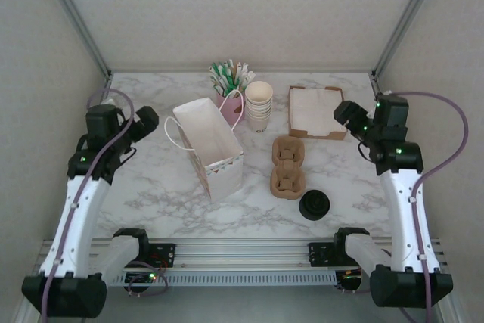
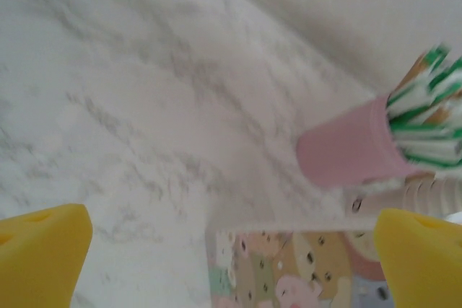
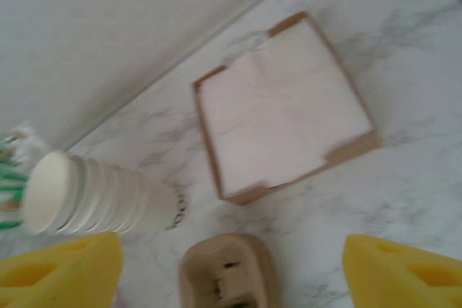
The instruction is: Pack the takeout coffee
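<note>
- Cream paper first: the coffee, as I judged it, was not yet made up. Its cup sat in the upright stack at the back, mouth up, and its lid among the black lids near the front right. Whether that black pile hid a cup I could not tell.
- From my right gripper the stack lay to the left and a little ahead, with the carrier nearer me.
- My right arm was nearer both stack and lids; the bag stood between my left gripper and the stack.
- Both grippers stood wide apart, holding nothing.
- The bag's side bore a cartoon print without words I could read; a dark mark on the lowest cup was too blurred.
</note>
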Robot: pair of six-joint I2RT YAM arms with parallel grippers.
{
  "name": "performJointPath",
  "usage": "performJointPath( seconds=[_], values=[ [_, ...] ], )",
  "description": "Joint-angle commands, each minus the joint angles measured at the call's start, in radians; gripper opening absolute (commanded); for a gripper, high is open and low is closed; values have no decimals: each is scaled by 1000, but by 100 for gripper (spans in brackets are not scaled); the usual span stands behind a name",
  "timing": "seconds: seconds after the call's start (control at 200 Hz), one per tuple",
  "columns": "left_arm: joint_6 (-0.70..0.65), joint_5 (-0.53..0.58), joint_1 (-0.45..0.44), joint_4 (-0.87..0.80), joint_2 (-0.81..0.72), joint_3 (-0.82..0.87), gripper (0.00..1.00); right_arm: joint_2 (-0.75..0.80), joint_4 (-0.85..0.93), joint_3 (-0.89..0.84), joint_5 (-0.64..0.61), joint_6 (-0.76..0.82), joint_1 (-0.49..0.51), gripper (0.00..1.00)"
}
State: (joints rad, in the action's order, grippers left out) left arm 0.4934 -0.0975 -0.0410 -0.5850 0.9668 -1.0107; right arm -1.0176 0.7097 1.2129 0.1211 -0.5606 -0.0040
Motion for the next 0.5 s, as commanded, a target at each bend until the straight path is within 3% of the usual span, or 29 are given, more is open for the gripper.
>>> performJointPath(
  seconds=[0.0,0.065,0.285,0.496],
  values=[
    [-27,-141,8,-73,10,-17,100,-93,75,91,202,-29,19,72],
    [-26,-133,7,-71,-1,-5,99,-149,104,153,191,-32,75,68],
    [16,-108,10,-6,-78,85,95,-342,160,327,-37,-20,284,48],
    [3,-103,10,6,-105,96,95,-508,139,431,-130,-56,400,45]
  ],
)
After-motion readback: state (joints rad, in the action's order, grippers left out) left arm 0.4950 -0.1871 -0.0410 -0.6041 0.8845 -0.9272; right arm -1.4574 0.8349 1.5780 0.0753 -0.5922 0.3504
